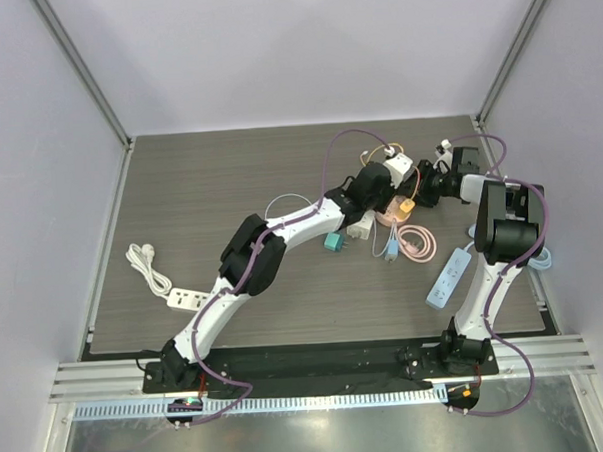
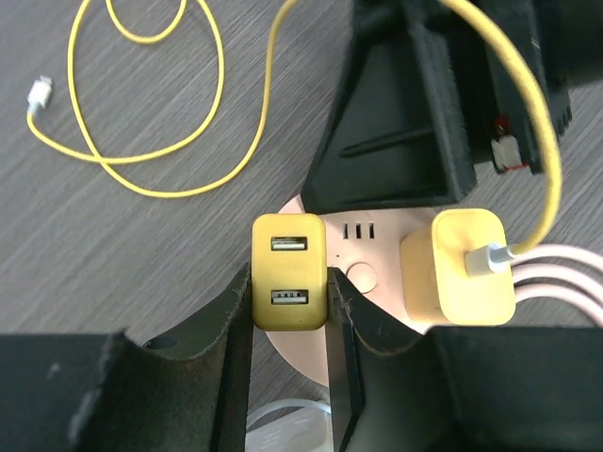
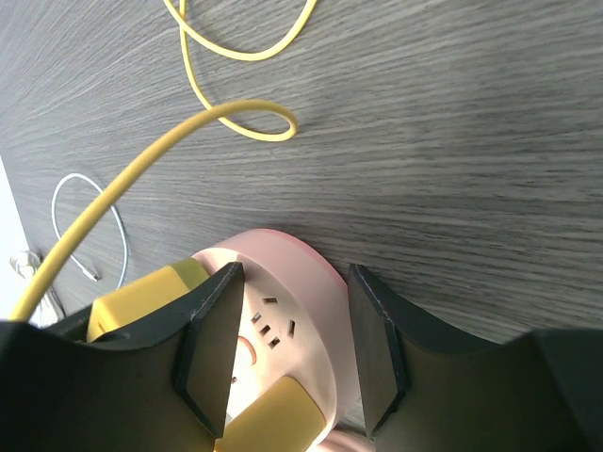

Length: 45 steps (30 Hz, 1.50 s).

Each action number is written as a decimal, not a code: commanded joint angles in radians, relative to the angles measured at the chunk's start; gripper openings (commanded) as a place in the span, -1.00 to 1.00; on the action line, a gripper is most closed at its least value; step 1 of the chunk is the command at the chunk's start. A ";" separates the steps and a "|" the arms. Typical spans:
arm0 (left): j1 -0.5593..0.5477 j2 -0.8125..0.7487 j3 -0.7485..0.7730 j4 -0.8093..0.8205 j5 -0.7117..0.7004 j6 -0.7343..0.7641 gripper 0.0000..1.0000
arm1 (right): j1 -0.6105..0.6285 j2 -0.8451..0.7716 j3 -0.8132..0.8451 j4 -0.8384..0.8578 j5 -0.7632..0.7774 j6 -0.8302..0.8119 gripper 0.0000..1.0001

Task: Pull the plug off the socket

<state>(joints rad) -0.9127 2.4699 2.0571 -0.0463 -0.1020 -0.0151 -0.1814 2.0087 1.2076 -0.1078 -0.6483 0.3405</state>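
My left gripper (image 2: 289,294) pinches the yellow USB plug (image 2: 288,271) by its sides. The plug looks seated in the round pink socket (image 2: 384,249), not yet out, just left of a second yellow charger (image 2: 460,268). My right gripper (image 3: 294,353) clamps the socket's body, bracing it. Both grips look set; the pull itself remains.

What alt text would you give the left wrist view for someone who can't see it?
The left gripper clamps the sides of a yellow USB plug seated in a round pink socket. A second yellow plug with a yellow cable sits beside it on the right, and the right gripper straddles the socket from the frame's top.
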 commanded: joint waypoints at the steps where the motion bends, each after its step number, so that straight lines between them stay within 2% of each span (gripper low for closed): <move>1: 0.024 -0.046 0.109 0.049 0.067 -0.167 -1.00 | 0.011 0.013 -0.002 -0.084 0.098 -0.044 0.05; 5: 0.052 -0.017 0.184 -0.059 0.064 -0.273 -1.00 | 0.011 0.016 0.000 -0.086 0.099 -0.046 0.05; 8: 0.057 0.007 0.250 -0.115 0.050 -0.263 -1.00 | 0.011 0.016 0.001 -0.087 0.098 -0.046 0.05; 11: 0.052 0.003 0.230 -0.106 0.036 -0.234 -1.00 | 0.013 0.018 0.003 -0.089 0.098 -0.046 0.05; 14: 0.017 -0.026 0.144 -0.021 -0.025 -0.065 -1.00 | 0.013 0.021 0.006 -0.092 0.099 -0.047 0.05; 15: -0.007 -0.029 0.109 0.020 -0.050 0.040 -1.00 | 0.014 0.021 0.006 -0.090 0.099 -0.049 0.05; 18: -0.025 -0.014 0.130 0.004 -0.090 0.121 -1.00 | 0.017 0.024 0.010 -0.095 0.105 -0.049 0.05; 21: -0.005 -0.020 0.153 -0.003 -0.055 0.055 -1.00 | 0.019 0.027 0.013 -0.099 0.111 -0.052 0.05; 26: 0.066 -0.020 0.189 -0.007 0.091 -0.291 -1.00 | 0.022 0.028 0.017 -0.105 0.119 -0.057 0.04; 27: 0.080 -0.020 0.190 -0.004 0.096 -0.318 -1.00 | 0.023 0.028 0.017 -0.108 0.118 -0.057 0.04; 34: 0.078 -0.029 0.166 0.013 0.036 -0.296 -1.00 | 0.025 0.030 0.020 -0.112 0.122 -0.061 0.04; 39: 0.043 -0.038 0.150 0.023 -0.039 -0.149 -1.00 | 0.025 0.033 0.023 -0.115 0.125 -0.063 0.04; 41: 0.051 -0.038 0.153 0.025 -0.010 -0.192 -1.00 | 0.026 0.036 0.023 -0.118 0.125 -0.061 0.04; 42: 0.067 -0.040 0.149 0.029 0.055 -0.236 -1.00 | 0.028 0.036 0.023 -0.116 0.125 -0.061 0.04; 45: 0.109 -0.042 0.133 0.107 0.180 -0.431 -1.00 | 0.030 0.038 0.026 -0.118 0.127 -0.064 0.05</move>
<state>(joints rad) -0.8471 2.5126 2.1723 -0.1623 -0.0509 -0.2832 -0.1654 2.0090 1.2362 -0.1513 -0.5980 0.3233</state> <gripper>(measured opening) 0.317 0.523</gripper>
